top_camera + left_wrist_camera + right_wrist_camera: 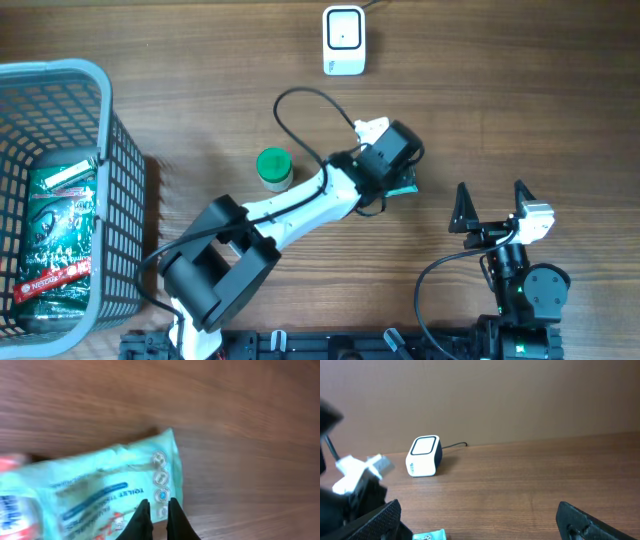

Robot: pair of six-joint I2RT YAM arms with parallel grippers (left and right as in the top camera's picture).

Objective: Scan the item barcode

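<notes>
The left end effector is seen narrowed almost to nothing, its two black fingers pinched on the near long edge of a pale green soft plastic wipes packet, close to the sealed end. The packet is held above the brown wooden counter, directly below and ahead of that end effector. Its long axis runs crosswise to the fingers and stretches away to their left.

A white box-shaped barcode scanner with a dark window is placed well beyond the left end effector, farther from the robot and slightly to its left. The window is judged to face upward. The coming move is judged to turn on letting go of the packet onto the counter. The right end effector is spread wide, holds nothing and sits farther from the scanner, so the left arm is the nearer one.

On the packet, the word "TOILET" can be read in a blue band. The lines beneath it are blurred. Four round icons are printed in a row along the sealed end. No barcode can be made out on the upper face.
</notes>
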